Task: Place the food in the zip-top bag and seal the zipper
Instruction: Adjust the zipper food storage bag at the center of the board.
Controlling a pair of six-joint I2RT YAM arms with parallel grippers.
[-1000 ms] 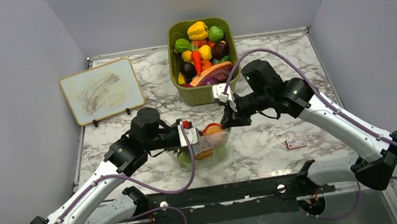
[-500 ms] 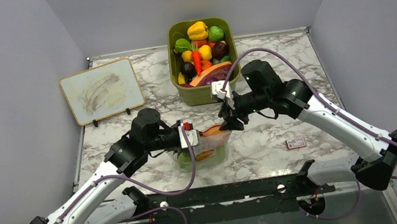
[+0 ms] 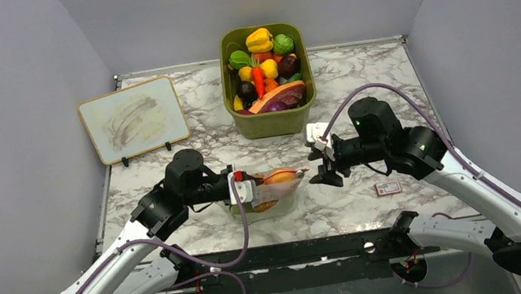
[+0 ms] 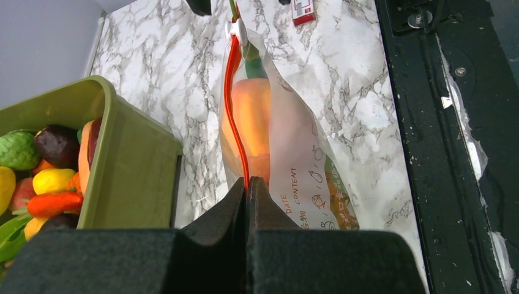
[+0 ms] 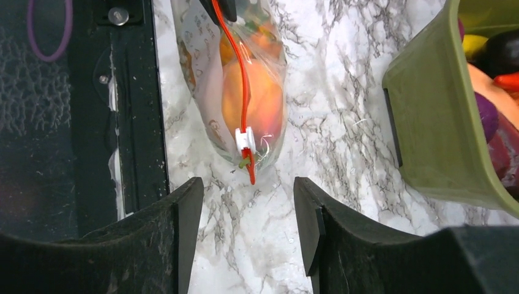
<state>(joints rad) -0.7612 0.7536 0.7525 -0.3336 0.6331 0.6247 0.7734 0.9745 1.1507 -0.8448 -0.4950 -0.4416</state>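
Note:
The clear zip-top bag [image 3: 273, 193] stands on the marble between my arms, with food inside: a round orange-peach fruit [image 5: 252, 98] and a green leafy bit behind it. The orange-red zipper [image 5: 236, 61] runs straight along the bag's mouth, and its white slider [image 5: 245, 139] sits at the end nearest my right gripper. My left gripper [image 4: 246, 182] is shut on the zipper strip at the bag's other end. The label side of the bag [image 4: 300, 165] faces right in the left wrist view. My right gripper [image 5: 248, 190] stands open just short of the slider, touching nothing.
The olive-green bin [image 3: 273, 119] full of toy produce stands behind the bag, its wall [image 5: 428, 122] close on the right gripper's side. A whiteboard [image 3: 133, 118] leans at the back left. A small red card [image 3: 388, 188] lies near the table's black front rail.
My right gripper opened, let go of the bag's end and drew back to the right. The left arm pulled the bag slightly lower and nearer, still gripping it.

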